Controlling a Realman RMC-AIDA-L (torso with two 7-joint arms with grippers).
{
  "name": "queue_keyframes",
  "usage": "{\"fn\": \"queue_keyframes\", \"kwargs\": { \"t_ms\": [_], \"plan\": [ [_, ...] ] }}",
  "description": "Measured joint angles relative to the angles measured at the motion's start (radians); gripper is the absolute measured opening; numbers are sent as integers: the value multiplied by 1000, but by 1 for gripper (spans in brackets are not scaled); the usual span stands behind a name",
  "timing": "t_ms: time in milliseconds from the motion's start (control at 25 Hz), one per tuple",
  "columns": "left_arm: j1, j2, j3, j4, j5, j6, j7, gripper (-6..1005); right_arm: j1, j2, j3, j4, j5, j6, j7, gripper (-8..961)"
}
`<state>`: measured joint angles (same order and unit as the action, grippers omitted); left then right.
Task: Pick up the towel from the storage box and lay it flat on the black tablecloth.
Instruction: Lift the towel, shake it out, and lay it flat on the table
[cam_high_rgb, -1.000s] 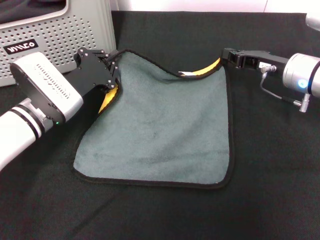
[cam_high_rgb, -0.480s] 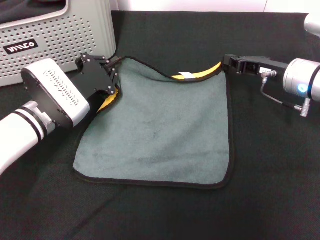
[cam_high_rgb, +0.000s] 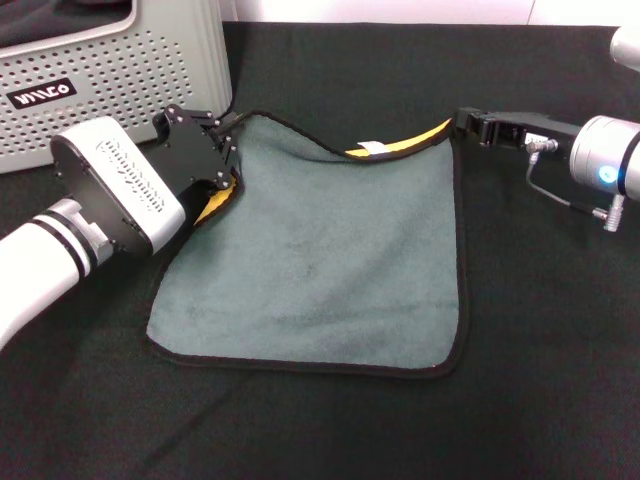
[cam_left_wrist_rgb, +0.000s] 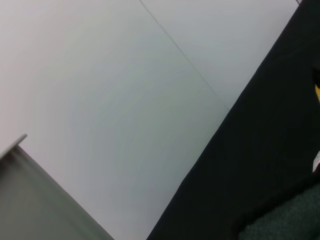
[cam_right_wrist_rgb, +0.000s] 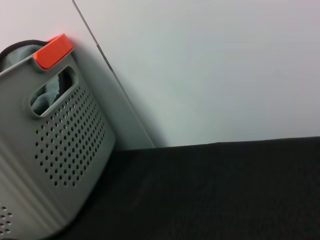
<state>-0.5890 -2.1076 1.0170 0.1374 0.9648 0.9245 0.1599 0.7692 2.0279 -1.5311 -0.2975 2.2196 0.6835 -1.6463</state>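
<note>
The towel (cam_high_rgb: 320, 260) lies spread on the black cloth (cam_high_rgb: 540, 350), grey-green side up, its near edge and right edge flat. Along the far edge a strip of the yellow underside shows, folded up near the white tag (cam_high_rgb: 371, 148), and a second yellow patch peeks out at the far left corner. The left gripper (cam_high_rgb: 222, 150) sits at that left corner, its jaws pinching the towel's edge. The right gripper (cam_high_rgb: 466, 124) is at the far right corner, low over the cloth — its jaws are closed on the hem. The box (cam_high_rgb: 120, 70) stands at the far left of the cloth, just behind the left gripper; in the right wrist view its perforated wall (cam_right_wrist_rgb: 65, 135) and an orange clip (cam_right_wrist_rgb: 54, 50) on the rim show.
</note>
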Motion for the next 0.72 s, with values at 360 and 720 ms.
{"fn": "queue_keyframes", "kwargs": {
  "t_ms": [360,720],
  "plan": [
    [-3,0,-2,-1,-34,-8,16,51,1,0,7,-7,0,-15,-6,73],
    [1,0,-3,-2,-95,2,58,151,-9,-4,12,-32,0,-11,-56,90]
  ]
}}
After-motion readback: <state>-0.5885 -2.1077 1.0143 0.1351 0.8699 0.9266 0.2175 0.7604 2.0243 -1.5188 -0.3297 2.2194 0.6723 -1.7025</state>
